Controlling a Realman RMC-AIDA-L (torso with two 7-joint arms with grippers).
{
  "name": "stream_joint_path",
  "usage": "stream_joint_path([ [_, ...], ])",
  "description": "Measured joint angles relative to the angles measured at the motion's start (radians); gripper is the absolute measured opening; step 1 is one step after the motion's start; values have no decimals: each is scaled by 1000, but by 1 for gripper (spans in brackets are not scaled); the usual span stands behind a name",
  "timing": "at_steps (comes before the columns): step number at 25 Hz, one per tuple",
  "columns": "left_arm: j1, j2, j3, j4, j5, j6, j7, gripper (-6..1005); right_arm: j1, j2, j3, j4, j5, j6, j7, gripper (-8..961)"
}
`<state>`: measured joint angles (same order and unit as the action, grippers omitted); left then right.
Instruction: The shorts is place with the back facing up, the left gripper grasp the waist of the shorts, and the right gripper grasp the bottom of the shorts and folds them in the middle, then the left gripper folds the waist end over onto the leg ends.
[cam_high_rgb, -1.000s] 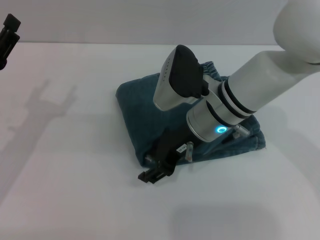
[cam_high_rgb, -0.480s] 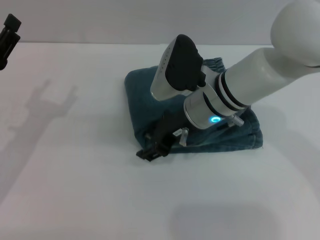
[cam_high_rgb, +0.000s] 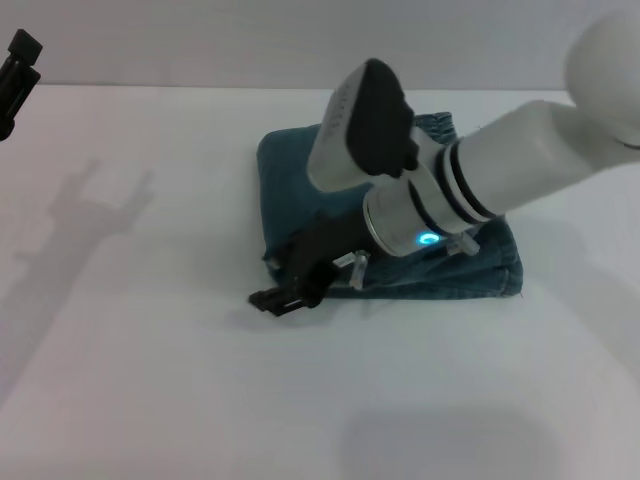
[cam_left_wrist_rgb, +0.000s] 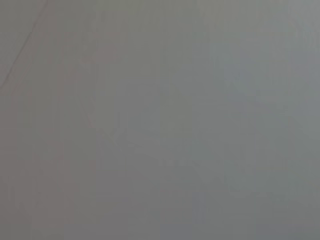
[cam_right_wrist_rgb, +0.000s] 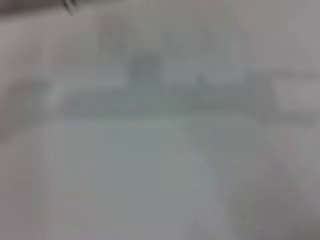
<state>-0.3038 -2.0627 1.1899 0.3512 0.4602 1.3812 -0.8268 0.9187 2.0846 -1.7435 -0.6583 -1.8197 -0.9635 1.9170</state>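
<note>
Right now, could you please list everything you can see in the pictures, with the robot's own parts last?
shorts: one, faded blue denim, folded into a compact bundle, lying on the table near the middle, partly under the right arm.
table: one, white, bearing the shorts.
right gripper: one, black, on a white arm with black bands and a blue light, low at the folded bundle's near-left corner.
left gripper: one, black, raised at the head view's far-left edge, away from the shorts.

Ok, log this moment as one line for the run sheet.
shorts: folded bundle on table | right claw: at bundle's front-left corner, grip unclear | left claw: parked far left
</note>
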Motion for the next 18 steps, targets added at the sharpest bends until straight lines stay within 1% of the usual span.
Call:
stream_joint_path([
  [2, 1, 0, -5, 0, 0, 0, 0, 856, -37, -5, 23, -19, 84, -28, -81, 576],
  [4, 1, 1, -8, 0, 0, 0, 3, 856, -61, -7, 54, -26, 134, -48, -143, 577],
  [8, -2, 1, -12, 0, 0, -1, 9, 856, -118, -9, 127, -53, 220, -87, -270, 576],
  [10, -4, 1, -17, 0, 0, -2, 10, 856, -156, -9, 160, -62, 302, -107, -363, 576],
  [13, -7, 1, -18, 0, 0, -2, 12, 856, -211, -9, 231, -52, 444, -141, -542, 576],
  [18, -9, 1, -24, 0, 0, -3, 13, 856, -272, -9, 360, 7, 621, -153, -779, 577],
])
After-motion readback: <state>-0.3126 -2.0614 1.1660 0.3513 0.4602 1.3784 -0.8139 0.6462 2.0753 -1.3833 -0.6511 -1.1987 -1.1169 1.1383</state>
